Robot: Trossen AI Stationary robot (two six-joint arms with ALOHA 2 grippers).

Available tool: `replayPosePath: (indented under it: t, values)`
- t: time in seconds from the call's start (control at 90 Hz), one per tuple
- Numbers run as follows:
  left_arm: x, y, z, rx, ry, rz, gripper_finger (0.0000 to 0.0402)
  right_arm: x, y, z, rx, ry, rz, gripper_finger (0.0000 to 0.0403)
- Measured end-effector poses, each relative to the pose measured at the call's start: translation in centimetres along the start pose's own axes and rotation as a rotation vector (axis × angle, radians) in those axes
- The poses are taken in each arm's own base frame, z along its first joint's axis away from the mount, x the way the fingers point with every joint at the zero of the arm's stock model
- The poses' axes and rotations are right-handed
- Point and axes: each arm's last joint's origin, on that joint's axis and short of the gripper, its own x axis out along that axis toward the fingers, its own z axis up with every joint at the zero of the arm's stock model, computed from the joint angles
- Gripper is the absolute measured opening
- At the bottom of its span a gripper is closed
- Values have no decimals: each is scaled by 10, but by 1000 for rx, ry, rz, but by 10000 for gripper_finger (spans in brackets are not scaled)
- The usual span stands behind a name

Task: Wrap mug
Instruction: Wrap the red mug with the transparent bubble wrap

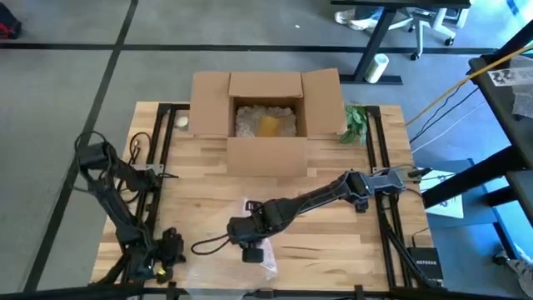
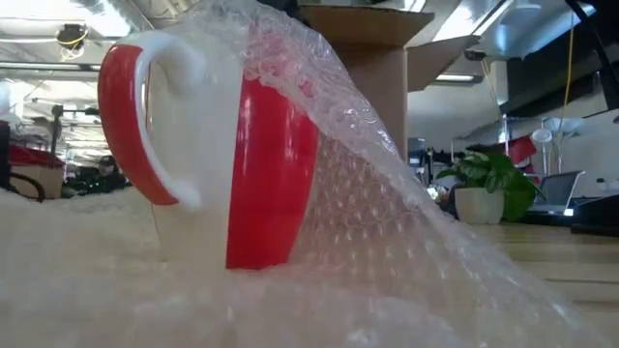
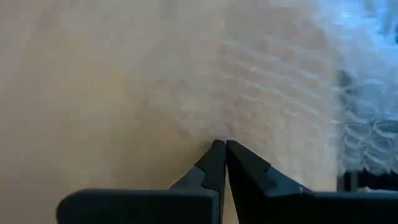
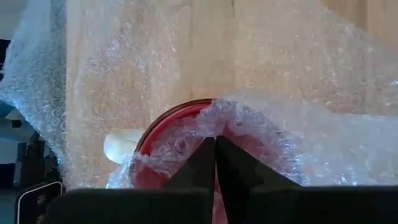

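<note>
A red-and-white mug [image 2: 261, 164] with a red-and-white handle [image 2: 164, 126] stands upright on a sheet of clear bubble wrap [image 2: 387, 222] near the table's front edge. Part of the wrap is drawn up over the mug from one side. My right gripper [image 4: 215, 140] is above the mug's mouth [image 4: 168, 134], shut on the wrap; in the high view it [image 1: 252, 250] is at the front middle. My left gripper [image 3: 224, 144] is shut low at the front left [image 1: 171, 247], its tips over the wrap's edge area [image 3: 280, 93]. My right gripper pinches a bunched fold of the bubble wrap [image 4: 214, 124] between its two fingers, from above, right over the mug's rim. The wrap slopes down from the pinch to the table on one side; the mug stands on the sheet below. My left gripper: whether its shut tips touch the wrap cannot be told.
An open cardboard box [image 1: 266, 158] with packing filler and something yellow inside stands at the far middle. A small potted plant [image 1: 354, 121] is by the box's right flap. A dark cable [image 1: 208, 243] on the right gripper loops out to its left, above the wood.
</note>
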Motion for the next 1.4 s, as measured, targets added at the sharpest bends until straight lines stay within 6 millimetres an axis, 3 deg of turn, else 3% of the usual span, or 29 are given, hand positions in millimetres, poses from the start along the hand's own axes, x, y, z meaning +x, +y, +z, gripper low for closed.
replayPosePath:
  t: [0.4, 0.633, 0.8, 1.178, 1.4]
  values:
    - [38, 14, 77, 168, -403, 158, 0, -1, 9, -2, -9, -23, -30, 0]
    - [27, 4, 118, 275, -599, 107, 0, -28, 11, -13, 24, 15, -117, 0]
    - [16, 1, 132, 321, -672, 93, 0, -50, 13, -15, 52, -18, -136, 0]
    - [10, -5, 155, 361, -728, 45, 0, -53, 26, -13, 4, -115, -150, 0]
    - [14, 0, 172, 357, -675, 32, 0, -59, 27, -9, -6, -282, -397, 0]
